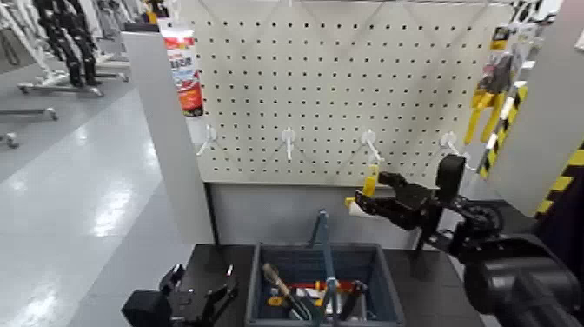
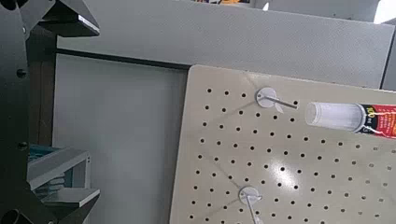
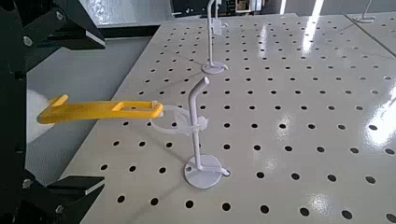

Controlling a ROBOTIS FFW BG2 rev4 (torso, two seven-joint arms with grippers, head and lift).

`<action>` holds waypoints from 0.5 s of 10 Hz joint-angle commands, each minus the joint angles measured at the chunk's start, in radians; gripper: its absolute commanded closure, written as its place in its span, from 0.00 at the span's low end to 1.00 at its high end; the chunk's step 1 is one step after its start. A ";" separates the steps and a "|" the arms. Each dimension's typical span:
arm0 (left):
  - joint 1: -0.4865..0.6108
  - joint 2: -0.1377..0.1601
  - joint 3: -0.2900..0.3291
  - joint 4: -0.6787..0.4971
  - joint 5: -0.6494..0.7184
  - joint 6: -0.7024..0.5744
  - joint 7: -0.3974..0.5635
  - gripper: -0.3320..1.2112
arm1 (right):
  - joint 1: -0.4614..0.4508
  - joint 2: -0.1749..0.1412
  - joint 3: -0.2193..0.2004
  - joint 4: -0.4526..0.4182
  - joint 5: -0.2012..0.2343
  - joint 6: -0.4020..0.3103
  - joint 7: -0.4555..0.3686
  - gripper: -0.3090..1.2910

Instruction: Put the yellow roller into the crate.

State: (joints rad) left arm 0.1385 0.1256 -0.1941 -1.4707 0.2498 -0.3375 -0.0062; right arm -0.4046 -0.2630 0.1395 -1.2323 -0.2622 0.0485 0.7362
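Crate (image 1: 393, 295) comes nearest, at six o'clock in the head view on the dark worktop (image 1: 434, 283), its centre handle (image 1: 326, 252) upright. Inside lie a brush (image 1: 276, 280) with a wooden handle and some red and yellow tools (image 1: 315, 285). Just beside it, at seven o'clock, the left end effector (image 1: 206, 278) stands wide, with nothing between its fingers.

Farther off, between three and four o'clock, the right end effector (image 1: 371, 188) is open around the yellow roller (image 1: 370, 182). The right wrist view shows a gap on both sides of the roller, so it is not gripped. The roller is outside the crate, above it, and a clear loop (image 3: 173, 119) at the end of its handle meets a white hook (image 3: 195, 131).

Behind stands the pegboard (image 1: 330, 96), with more hooks (image 1: 289, 139) along its lower part. A red and white tube (image 1: 183, 74) hangs at ten o'clock, and yellow-handled tools (image 1: 483, 109) hang between two and three.
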 commanded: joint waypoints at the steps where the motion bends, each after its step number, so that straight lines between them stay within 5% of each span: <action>1: 0.000 0.000 0.001 0.001 0.002 0.000 0.000 0.28 | -0.011 0.002 0.009 0.020 -0.008 -0.007 -0.008 0.90; 5: 0.000 0.000 0.001 0.001 0.002 0.000 -0.005 0.28 | -0.003 0.002 0.012 -0.001 0.001 0.002 -0.014 0.99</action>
State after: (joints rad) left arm 0.1380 0.1257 -0.1933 -1.4695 0.2515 -0.3375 -0.0104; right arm -0.4095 -0.2597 0.1518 -1.2323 -0.2594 0.0506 0.7220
